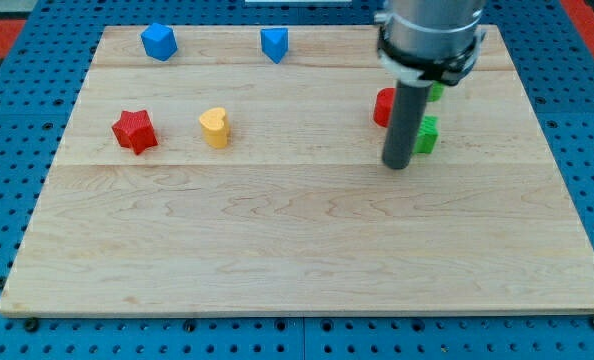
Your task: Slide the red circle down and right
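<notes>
The red circle (pixel 383 107) sits on the wooden board (pixel 297 240) at the view's upper right, mostly hidden behind my rod. My tip (pixel 398 166) rests on the board just below and a little right of the red circle. A green block (pixel 428 134) lies right beside the rod on its right. Another green block (pixel 435 92) peeks out behind the rod above it.
A red star (pixel 135 131) and a yellow heart (pixel 215 127) lie at the left. A blue block (pixel 159 41) and another blue block (pixel 274 44) lie near the top edge. Blue pegboard surrounds the board.
</notes>
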Available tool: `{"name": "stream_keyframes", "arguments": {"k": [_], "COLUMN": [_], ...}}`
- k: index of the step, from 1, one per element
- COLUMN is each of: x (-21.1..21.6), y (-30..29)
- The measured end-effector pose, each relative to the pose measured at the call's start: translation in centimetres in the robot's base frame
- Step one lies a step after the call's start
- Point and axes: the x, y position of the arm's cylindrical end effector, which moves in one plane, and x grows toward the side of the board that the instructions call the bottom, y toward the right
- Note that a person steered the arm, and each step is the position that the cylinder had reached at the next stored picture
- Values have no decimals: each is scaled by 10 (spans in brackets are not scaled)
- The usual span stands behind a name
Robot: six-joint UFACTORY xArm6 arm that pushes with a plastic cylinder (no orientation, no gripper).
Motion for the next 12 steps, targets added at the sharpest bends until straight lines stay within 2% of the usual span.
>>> {"name": "stream_keyframes", "arguments": {"k": [1, 2, 3, 4, 6, 7, 8, 9, 10, 11, 12], "x": [0, 16, 27, 21, -81, -122, -116, -67, 18, 60, 62], "y": [52, 57, 24, -28, -67, -43, -1, -37, -48, -30, -8]}}
